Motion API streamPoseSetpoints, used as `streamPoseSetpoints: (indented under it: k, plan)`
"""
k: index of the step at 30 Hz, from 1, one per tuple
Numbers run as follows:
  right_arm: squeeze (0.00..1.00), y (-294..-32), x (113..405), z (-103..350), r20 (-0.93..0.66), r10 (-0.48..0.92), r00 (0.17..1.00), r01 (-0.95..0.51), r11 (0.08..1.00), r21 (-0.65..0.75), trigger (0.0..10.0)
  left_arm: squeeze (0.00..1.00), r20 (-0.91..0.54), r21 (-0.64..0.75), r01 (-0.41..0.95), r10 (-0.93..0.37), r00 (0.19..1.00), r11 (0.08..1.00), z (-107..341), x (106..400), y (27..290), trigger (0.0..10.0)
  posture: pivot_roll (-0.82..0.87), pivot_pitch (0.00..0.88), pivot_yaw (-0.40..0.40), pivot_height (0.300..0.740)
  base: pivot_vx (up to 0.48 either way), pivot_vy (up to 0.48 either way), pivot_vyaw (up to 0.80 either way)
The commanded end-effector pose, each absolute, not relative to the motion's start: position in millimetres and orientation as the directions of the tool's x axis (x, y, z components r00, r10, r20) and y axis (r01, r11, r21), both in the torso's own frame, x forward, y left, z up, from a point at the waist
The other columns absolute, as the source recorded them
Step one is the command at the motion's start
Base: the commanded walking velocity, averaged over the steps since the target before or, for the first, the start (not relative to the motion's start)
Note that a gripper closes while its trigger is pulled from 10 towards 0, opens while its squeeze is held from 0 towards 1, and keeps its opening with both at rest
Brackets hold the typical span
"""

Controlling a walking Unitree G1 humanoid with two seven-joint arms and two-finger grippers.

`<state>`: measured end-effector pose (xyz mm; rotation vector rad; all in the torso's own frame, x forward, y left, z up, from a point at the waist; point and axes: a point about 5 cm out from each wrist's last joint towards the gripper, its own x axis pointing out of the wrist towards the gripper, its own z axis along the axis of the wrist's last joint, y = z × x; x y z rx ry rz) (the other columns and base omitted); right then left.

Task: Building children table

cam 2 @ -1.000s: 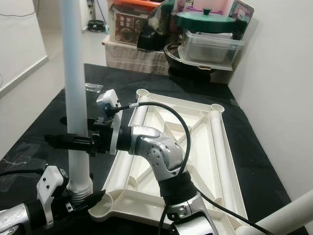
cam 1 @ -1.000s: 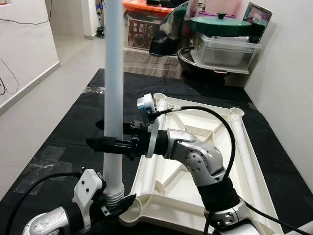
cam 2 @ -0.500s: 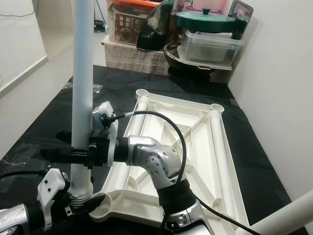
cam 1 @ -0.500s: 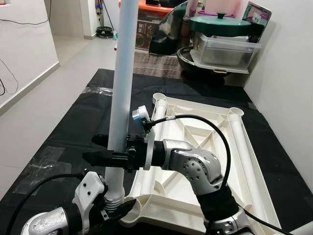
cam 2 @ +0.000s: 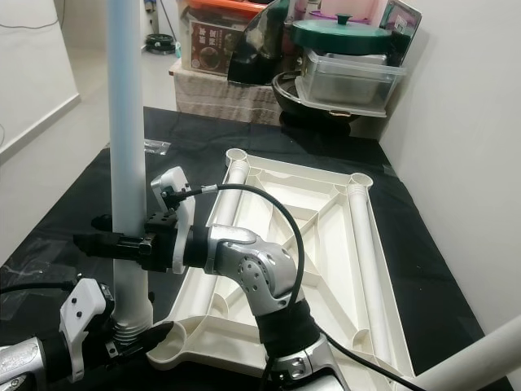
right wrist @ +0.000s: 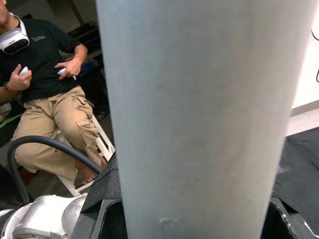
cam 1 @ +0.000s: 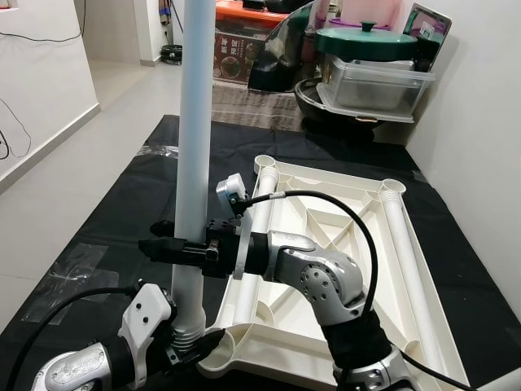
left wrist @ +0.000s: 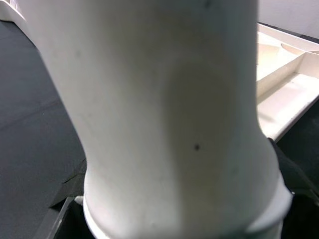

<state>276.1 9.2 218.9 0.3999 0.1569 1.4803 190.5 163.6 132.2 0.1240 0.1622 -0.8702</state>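
Change: white table leg (cam 1: 194, 122) stands straight again (it leaned half a second ago) | right gripper (cam 1: 181, 248) pinches its middle | left gripper (cam 1: 189, 346) pinches its ribbed bottom, just beside the upside-down tabletop's (cam 1: 326, 244) near corner socket (cam 1: 218, 349) | Means: upright, but not yet lined up to go in.

White walls (cam 1: 480, 106), pale tiled floor (cam 1: 81, 163), black mat (cam 1: 122, 195), stacked containers (cam 1: 374, 73) behind.
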Motion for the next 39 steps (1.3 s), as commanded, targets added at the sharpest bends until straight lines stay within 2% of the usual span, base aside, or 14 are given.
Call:
streamPoseSetpoints:
  k: [1,4,5,7,8,23,24,27,30,31,32,33,35,39]
  plan:
    - [0.00,22,270,227,0.212,0.975,0.065,-0.937,-0.014,0.350,0.0,0.00,-0.195,0.018,0.815,-0.797,0.572,0.580,128,186,149,10.0,0.10,0.000,-0.100,0.740,0.000,0.000,0.00]
    - [0.00,21,269,227,0.212,0.975,0.062,-0.936,-0.017,0.351,0.0,0.00,-0.196,0.063,0.800,-0.779,0.596,0.597,128,189,152,10.0,0.11,0.000,-0.102,0.740,0.000,0.000,0.00]
    - [0.00,21,269,226,0.211,0.975,0.065,-0.936,-0.013,0.351,0.0,0.29,-0.184,0.091,0.783,-0.763,0.620,0.615,129,192,154,10.0,0.11,0.000,-0.102,0.740,0.000,0.000,0.00]
    - [0.00,21,269,226,0.211,0.975,0.068,-0.937,-0.010,0.350,0.0,0.29,-0.175,0.107,0.771,-0.752,0.636,0.628,130,194,156,10.0,0.11,0.000,-0.102,0.740,0.000,0.000,0.00]
    - [0.00,19,272,228,0.216,0.973,0.084,-0.938,0.005,0.346,0.0,1.00,-0.136,0.100,0.753,-0.740,0.658,0.651,135,197,159,10.0,0.10,0.000,-0.102,0.740,0.000,0.000,0.00]
    - [0.00,-24,328,259,0.270,0.839,0.472,-0.876,0.410,0.254,0.0,1.00,0.101,0.053,0.501,-0.504,0.858,0.864,174,211,178,10.0,0.11,0.000,-0.107,0.740,0.000,0.000,0.00]
    - [0.00,-32,337,260,0.255,0.795,0.550,-0.833,0.502,0.232,0.0,0.00,0.121,0.056,0.435,-0.439,0.890,0.898,176,213,183,10.0,0.11,0.000,-0.110,0.740,0.000,0.000,0.00]
    - [0.00,-50,354,262,0.228,0.674,0.702,-0.711,0.676,0.192,0.0,0.00,0.130,0.046,0.307,-0.311,0.942,0.951,174,214,192,10.0,0.10,0.000,-0.108,0.740,0.000,0.000,0.00]
    - [0.00,-50,354,262,0.228,0.674,0.702,-0.711,0.676,0.192,0.0,0.00,0.130,0.046,0.307,-0.311,0.942,0.951,174,214,192,10.0,0.10,0.000,-0.108,0.740,0.000,0.000,0.00]
    - [0.00,-59,361,264,0.221,0.591,0.776,-0.627,0.760,0.170,4.7,0.00,0.128,0.038,0.246,-0.249,0.960,0.969,173,214,194,10.0,0.11,0.000,-0.108,0.740,0.000,0.000,0.00]
    - [0.00,-59,361,264,0.221,0.591,0.776,-0.627,0.760,0.170,4.7,0.00,0.128,0.038,0.246,-0.249,0.960,0.969,173,214,194,10.0,0.11,0.000,-0.108,0.740,0.000,0.000,0.00]
    - [0.00,-73,366,268,0.230,0.466,0.854,-0.499,0.859,0.112,10.0,0.00,0.126,0.023,0.181,-0.183,0.975,0.983,171,213,195,10.0,0.11,0.000,-0.110,0.740,0.000,0.000,0.00]
    - [0.00,-95,367,277,0.296,0.267,0.917,-0.287,0.958,0.024,10.0,0.00,0.124,-0.022,0.109,-0.105,0.987,0.994,168,212,192,10.0,0.11,0.000,-0.106,0.740,0.000,0.000,0.00]
    - [0.00,-101,366,280,0.324,0.225,0.919,-0.233,0.972,-0.013,10.0,0.00,0.120,-0.031,0.092,-0.087,0.989,0.995,167,211,191,10.0,0.11,0.000,-0.106,0.740,0.000,0.000,0.00]
